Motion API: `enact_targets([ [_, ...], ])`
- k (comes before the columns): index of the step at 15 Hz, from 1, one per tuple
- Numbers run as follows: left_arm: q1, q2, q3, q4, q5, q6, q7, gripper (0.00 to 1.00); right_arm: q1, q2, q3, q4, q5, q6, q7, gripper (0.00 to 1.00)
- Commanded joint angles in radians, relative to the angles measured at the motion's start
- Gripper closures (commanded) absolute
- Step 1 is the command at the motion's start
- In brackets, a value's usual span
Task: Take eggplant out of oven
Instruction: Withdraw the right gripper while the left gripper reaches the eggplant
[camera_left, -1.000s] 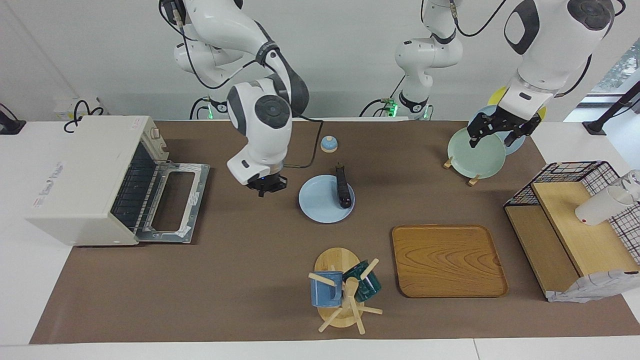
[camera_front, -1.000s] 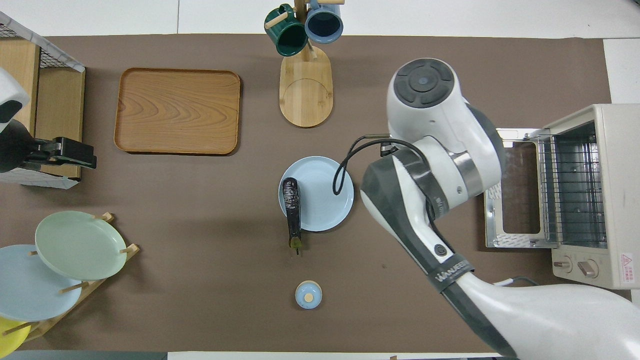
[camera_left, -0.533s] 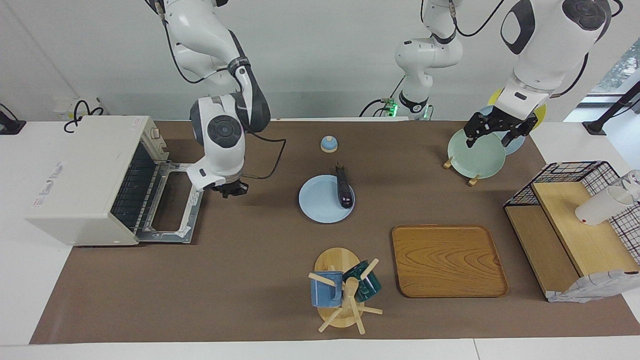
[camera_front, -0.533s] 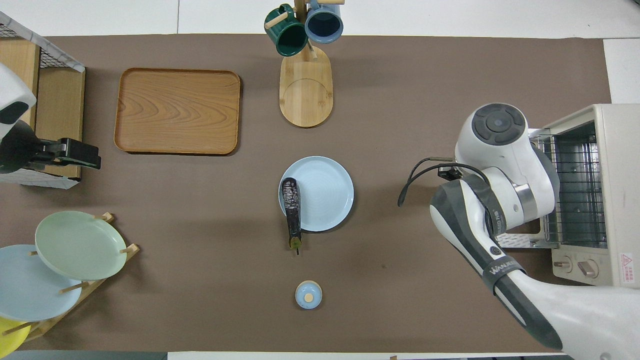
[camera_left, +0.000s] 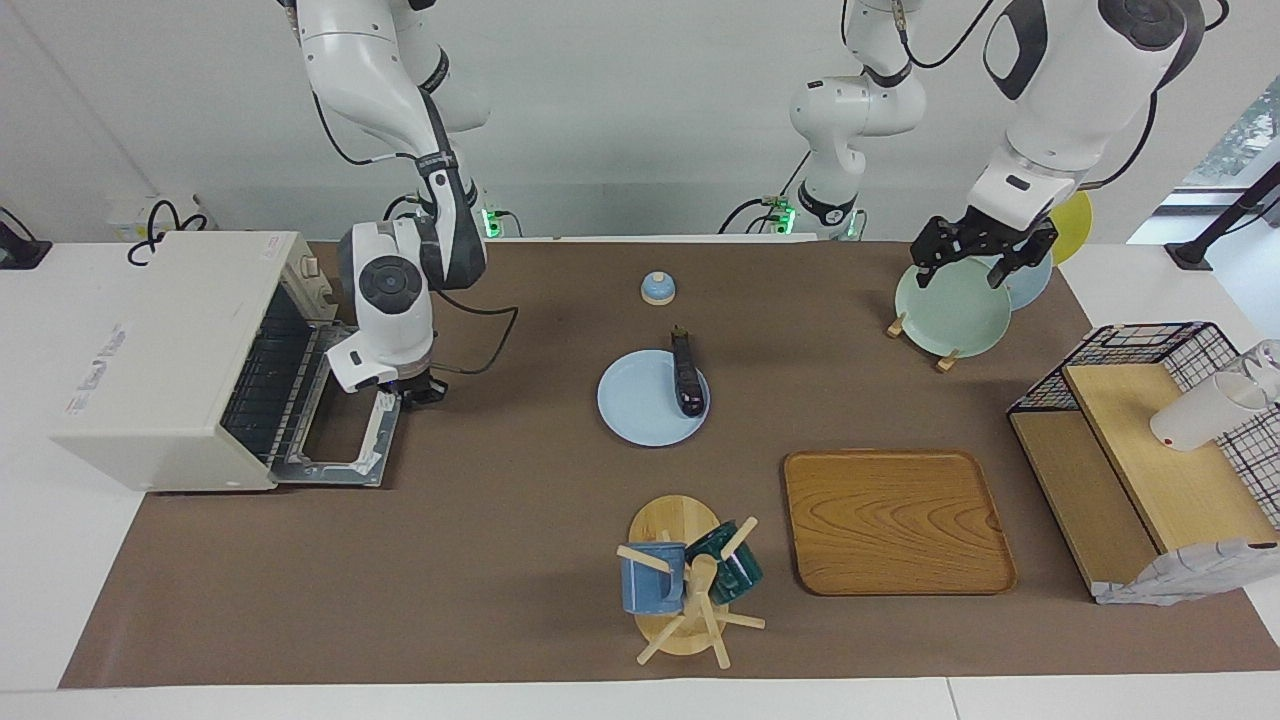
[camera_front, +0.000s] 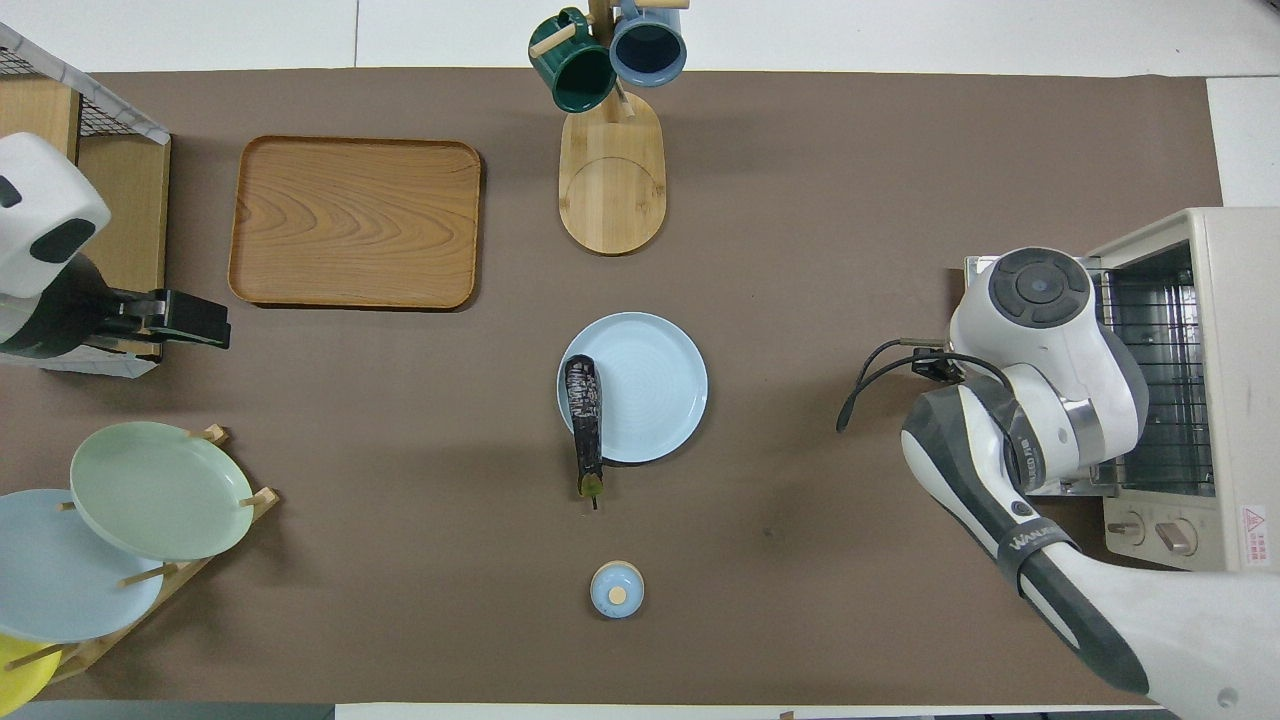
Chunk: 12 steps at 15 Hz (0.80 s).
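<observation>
The dark purple eggplant (camera_left: 686, 375) lies on the rim of the light blue plate (camera_left: 640, 405), its stem end off the rim toward the robots. It also shows in the overhead view (camera_front: 583, 425) on the plate (camera_front: 650, 385). The cream-white oven (camera_left: 160, 360) stands at the right arm's end of the table with its door (camera_left: 345, 410) dropped open and its wire rack bare. My right gripper (camera_left: 415, 392) hangs low at the open door's outer edge, apart from the eggplant. In the overhead view its own arm hides it. My left gripper (camera_left: 968, 268) is high between the plate rack and the wooden shelf.
A small blue lidded knob (camera_left: 657, 288) sits nearer the robots than the plate. A mug tree (camera_left: 685, 580) and a wooden tray (camera_left: 895, 520) lie farther out. A plate rack (camera_left: 950, 305) and a wire-mesh wooden shelf (camera_left: 1150, 440) stand at the left arm's end.
My right gripper has swung from beside the light blue plate to the oven's open door. My left gripper has shifted a little, high between the plate rack and the wooden shelf. The eggplant has not moved.
</observation>
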Motion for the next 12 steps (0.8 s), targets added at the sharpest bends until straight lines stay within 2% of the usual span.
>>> enact_targets([
  [1,-0.083,0.001,0.006,-0.070,-0.031,0.098,-0.104,0.00,-0.033,-0.038,-0.001,0.016,-0.137,-0.055,-0.097,1.00],
  [4,-0.172,0.018,0.006,-0.145,-0.054,0.203,-0.166,0.00,-0.064,-0.073,0.000,0.133,-0.132,-0.211,-0.274,1.00],
  [6,-0.255,0.059,0.006,-0.182,-0.059,0.266,-0.247,0.00,-0.111,-0.134,0.000,0.136,-0.131,-0.246,-0.391,1.00],
  [8,-0.359,0.107,0.006,-0.232,-0.059,0.388,-0.394,0.00,-0.169,-0.168,0.000,0.138,-0.126,-0.256,-0.497,1.00],
  [11,-0.466,0.130,0.008,-0.328,-0.059,0.542,-0.505,0.00,-0.197,-0.199,0.000,0.154,-0.059,-0.293,-0.523,1.00],
  [12,-0.474,0.130,0.006,-0.354,-0.059,0.566,-0.505,0.00,-0.196,-0.202,0.000,0.199,0.005,-0.343,-0.523,1.00],
])
